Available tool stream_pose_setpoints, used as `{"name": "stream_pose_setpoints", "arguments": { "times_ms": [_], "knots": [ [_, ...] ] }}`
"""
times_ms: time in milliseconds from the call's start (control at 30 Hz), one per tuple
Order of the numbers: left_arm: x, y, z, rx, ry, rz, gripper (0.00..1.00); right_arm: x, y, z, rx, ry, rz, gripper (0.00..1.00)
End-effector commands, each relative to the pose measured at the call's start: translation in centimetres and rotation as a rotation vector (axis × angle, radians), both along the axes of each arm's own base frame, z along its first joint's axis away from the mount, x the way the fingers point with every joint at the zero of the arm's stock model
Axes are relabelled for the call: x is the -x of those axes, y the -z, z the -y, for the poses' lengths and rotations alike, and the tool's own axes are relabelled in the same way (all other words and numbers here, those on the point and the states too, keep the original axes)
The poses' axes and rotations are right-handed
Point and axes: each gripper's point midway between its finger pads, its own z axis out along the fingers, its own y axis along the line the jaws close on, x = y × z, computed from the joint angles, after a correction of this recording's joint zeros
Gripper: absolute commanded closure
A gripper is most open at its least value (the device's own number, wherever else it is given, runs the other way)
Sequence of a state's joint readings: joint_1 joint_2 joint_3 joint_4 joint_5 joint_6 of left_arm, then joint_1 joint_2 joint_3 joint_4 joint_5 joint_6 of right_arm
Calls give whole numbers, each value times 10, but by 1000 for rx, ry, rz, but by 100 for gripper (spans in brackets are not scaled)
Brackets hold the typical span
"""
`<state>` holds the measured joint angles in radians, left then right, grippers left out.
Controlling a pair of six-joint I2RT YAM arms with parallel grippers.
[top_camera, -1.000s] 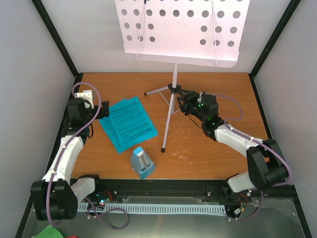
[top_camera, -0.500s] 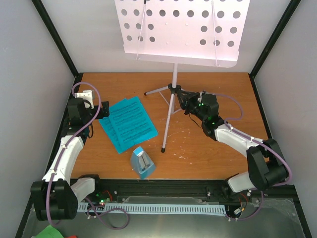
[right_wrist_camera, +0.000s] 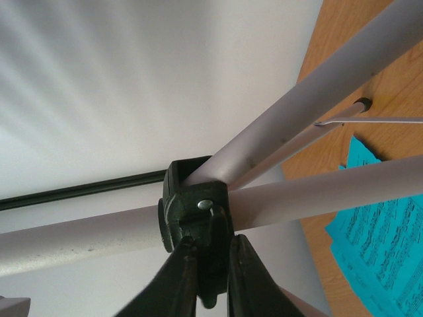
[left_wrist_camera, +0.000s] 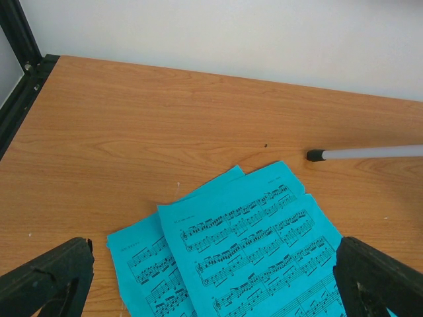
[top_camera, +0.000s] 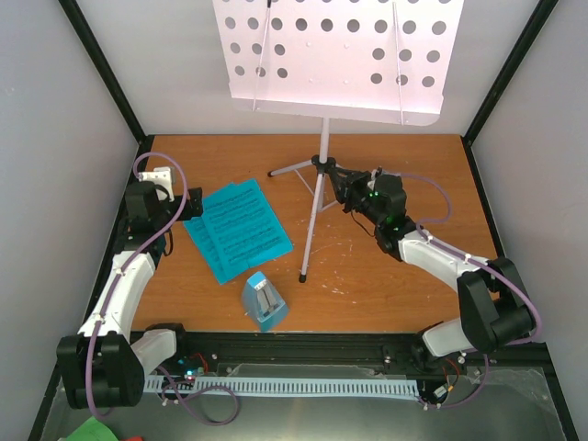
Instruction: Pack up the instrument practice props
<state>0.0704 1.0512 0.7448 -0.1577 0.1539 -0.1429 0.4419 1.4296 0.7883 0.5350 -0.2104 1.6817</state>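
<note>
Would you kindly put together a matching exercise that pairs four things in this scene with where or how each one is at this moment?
Column one:
1. metronome
2. sheet-music pages
3. right gripper
4. left gripper

Column two:
A. open, hovering over blue paper
B. shut on the music stand at its leg joint
C. standing near the table's front edge
D. lying flat and overlapped on the wood

Pairs: 1-C, 2-D, 3-B, 4-A.

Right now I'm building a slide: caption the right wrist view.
Right tool gripping the music stand at its black leg hub, sheet music beyond.
</note>
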Motion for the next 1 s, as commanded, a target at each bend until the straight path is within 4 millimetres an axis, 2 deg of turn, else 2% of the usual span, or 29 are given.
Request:
{"name": "stream_pose_setpoints", "arguments": {
  "times_ms": [0, 67, 167, 300, 400, 467, 533, 633, 733, 833, 967],
  "knots": [
    [-2, -17, 0, -7, 10, 42, 0, 2, -11, 10, 35, 32, 80, 69],
    [0, -18, 2, -6, 18, 48, 1, 9, -16, 17, 59, 44, 124, 57],
    [4, -30, 7, -8, 46, 92, 1, 23, -33, 39, 45, 109, 252, 47],
    [13, -42, 14, -18, 88, 156, 2, 38, -56, 72, 88, 174, 433, 40],
    [16, -43, 26, 1, 158, 163, 6, 39, -69, 81, 198, 134, 550, 38],
    [19, -46, 48, 40, 271, 169, 8, 40, -85, 83, 284, 90, 677, 33],
    [27, -57, 77, 72, 389, 196, 9, 45, -103, 73, 353, 7, 841, 31],
    [40, -76, 119, 144, 513, 238, 10, 47, -120, 46, 405, -178, 1024, 31],
    [49, -89, 155, 275, 610, 234, 14, 48, -133, 29, 388, -300, 1166, 35],
    [54, -97, 189, 360, 698, 227, 22, 32, -140, 20, 390, -339, 1233, 40],
    [51, -93, 226, 425, 778, 176, 30, 13, -146, 13, 435, -351, 1279, 45]
  ]
}}
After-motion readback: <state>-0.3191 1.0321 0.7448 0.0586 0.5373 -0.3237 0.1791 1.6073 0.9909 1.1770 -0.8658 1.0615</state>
